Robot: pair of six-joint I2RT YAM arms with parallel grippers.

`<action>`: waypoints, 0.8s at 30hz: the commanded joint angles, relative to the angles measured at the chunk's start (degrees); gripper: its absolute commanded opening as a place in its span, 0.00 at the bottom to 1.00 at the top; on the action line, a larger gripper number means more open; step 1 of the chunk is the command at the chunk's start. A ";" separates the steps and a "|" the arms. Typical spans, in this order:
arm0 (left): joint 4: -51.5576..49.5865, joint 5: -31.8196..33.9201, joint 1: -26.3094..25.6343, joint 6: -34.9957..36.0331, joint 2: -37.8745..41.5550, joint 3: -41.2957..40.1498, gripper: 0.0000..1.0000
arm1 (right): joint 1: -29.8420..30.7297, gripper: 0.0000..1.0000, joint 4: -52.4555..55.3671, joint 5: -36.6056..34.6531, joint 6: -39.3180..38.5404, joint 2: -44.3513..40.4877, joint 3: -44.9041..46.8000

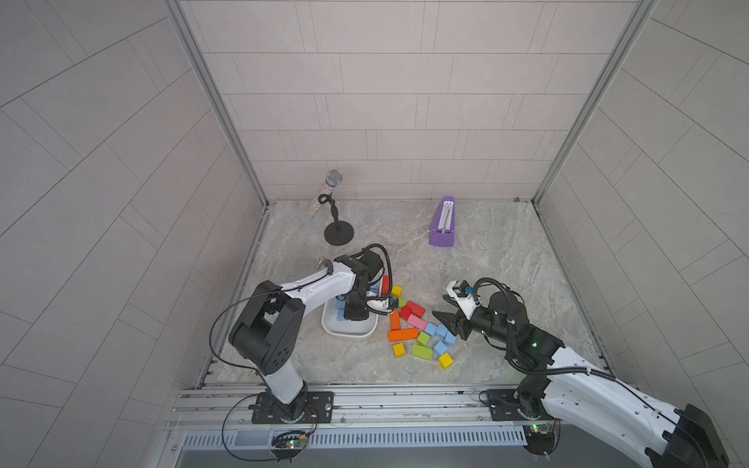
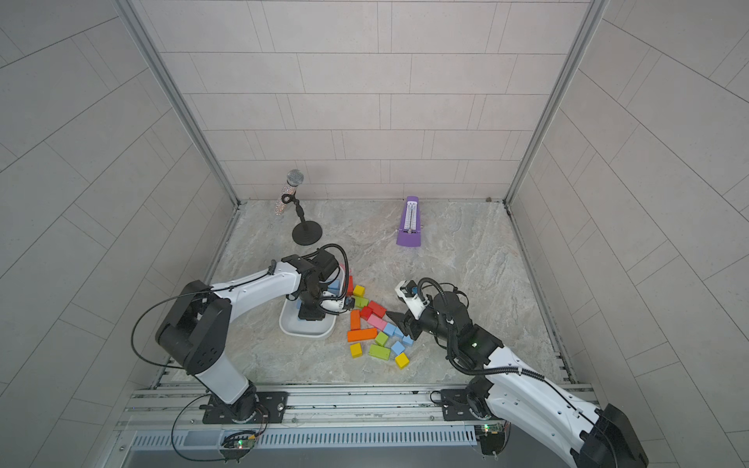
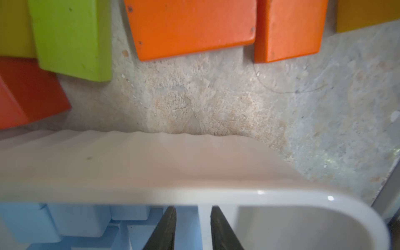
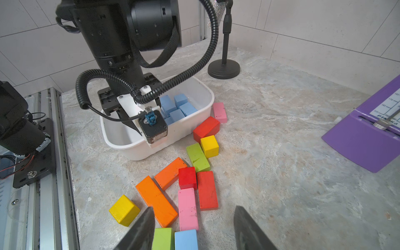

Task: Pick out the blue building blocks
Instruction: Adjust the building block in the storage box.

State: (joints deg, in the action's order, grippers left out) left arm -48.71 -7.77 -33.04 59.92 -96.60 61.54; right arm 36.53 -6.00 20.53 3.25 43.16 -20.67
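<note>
Top views first: the left tool (image 1: 353, 315) is down inside the white tray (image 1: 348, 333), a little left of the tabletop's (image 1: 506, 283) middle, and the arm hides its tips here. Some blue building blocks (image 1: 339, 308) lie in that tray. Loose ones (image 2: 390, 329) sit among the coloured blocks (image 1: 403, 334) just right of it. The right tool (image 1: 439, 304) hangs beside that cluster with its jaws spread and nothing between them. There is open room at the right and the back, bare marbled stone up to the purple metronome (image 1: 442, 223). The microphone stand (image 1: 339, 234) is behind the tray. Tiled walls close three sides, and the aluminium rail (image 1: 385, 399) runs along the front edge.

Left wrist: the fingers (image 3: 166, 229) are drawn near together with only a narrow slit, and nothing shows clamped. The tips sit just inside the tray rim, with blue blocks packed to one side. Past the rim there is a bare patch of stone, then an orange block (image 3: 194, 28) and a green block (image 3: 73, 39).

Right wrist: the tool gapes wide, empty, above one blue block (image 4: 186, 239) on the tabletop. The tray wall is ahead with more blue inside it. Clear stone stretches toward the metronome.
</note>
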 commanded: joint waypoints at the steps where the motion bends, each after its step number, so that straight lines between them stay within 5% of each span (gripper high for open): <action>1: -0.16 1.17 -0.36 1.44 -0.95 -0.96 0.33 | -0.06 0.60 -0.72 0.03 -0.26 -0.22 -1.22; 24: -0.99 9.19 -0.44 3.47 0.39 -2.09 0.31 | -0.01 0.60 -0.86 0.65 0.77 0.68 -1.61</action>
State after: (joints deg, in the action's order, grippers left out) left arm -48.05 0.56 -33.04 61.98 -97.58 60.55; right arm 36.53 -6.20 20.60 4.16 43.86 -20.67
